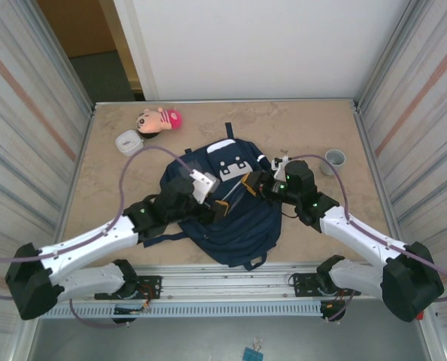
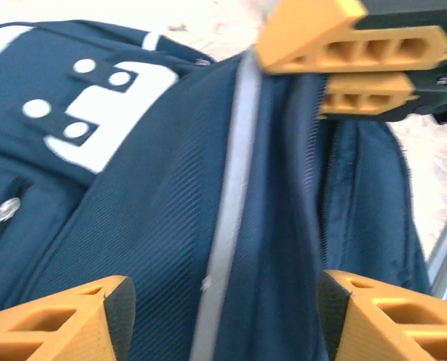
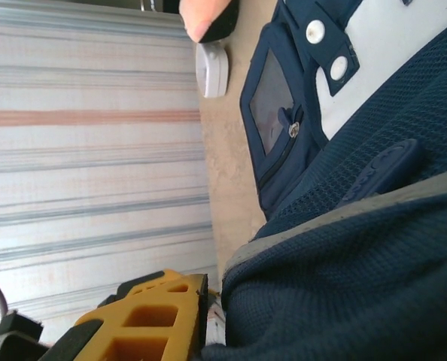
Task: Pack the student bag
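I see the student bag [image 1: 238,226] lying flat in the middle of the surface [image 1: 314,128], its lower end toward the arm bases; its white patch [image 2: 95,113] with dark tabs and white studs faces up; a pale grey stripe [image 2: 235,165] runs along the navy fabric. My left claw [image 2: 223,301] hangs just over the bag with its orange fingers wide apart, one on each side of that stripe, holding nothing. My right claw [image 2: 295,75] comes in from the opposite side; its fingers are drawn narrow and pinch a fold of the bag's fabric. Beyond the bag, at the far left, lies a plush doll [image 1: 159,120] with a small white container [image 1: 127,141] just beside it; a grey cup [image 1: 334,158] stands at the far right, well apart from the bag.
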Controlling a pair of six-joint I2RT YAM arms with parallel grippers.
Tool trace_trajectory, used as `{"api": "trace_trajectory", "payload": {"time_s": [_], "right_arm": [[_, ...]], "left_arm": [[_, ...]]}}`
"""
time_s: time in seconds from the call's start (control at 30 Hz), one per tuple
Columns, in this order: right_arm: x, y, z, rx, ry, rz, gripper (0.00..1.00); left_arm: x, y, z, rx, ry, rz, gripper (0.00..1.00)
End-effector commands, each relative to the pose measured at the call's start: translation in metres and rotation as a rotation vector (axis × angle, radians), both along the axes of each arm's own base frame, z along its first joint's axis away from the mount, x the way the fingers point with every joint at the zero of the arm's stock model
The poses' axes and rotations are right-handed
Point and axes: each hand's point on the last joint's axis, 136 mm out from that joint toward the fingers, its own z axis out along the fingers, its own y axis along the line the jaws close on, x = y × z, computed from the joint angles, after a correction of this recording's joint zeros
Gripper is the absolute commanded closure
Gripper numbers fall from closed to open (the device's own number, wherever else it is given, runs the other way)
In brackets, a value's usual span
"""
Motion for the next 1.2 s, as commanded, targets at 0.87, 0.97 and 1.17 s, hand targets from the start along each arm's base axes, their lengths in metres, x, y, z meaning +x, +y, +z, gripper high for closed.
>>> {"api": "trace_trajectory", "payload": {"time_s": [0.87,0.97,1.17], "right_arm": [[0.011,0.006,0.026,0.003,-0.075,0.070,0.81],[0.016,0.001,0.024,0.006,-0.061,0.060,0.81],[0.024,-0.007,0.027,0.013,-0.060,0.051,0.82]], "left_arm": [[0.000,0.033,-0.075,-0.175,0.279,-0.010,0.30],[-0.006,0.025,-0.071,-0.215,0.299,-0.064,0.34],[-0.016,0.020,-0.065,-0.258,0.301,-0.120,0.36]]}}
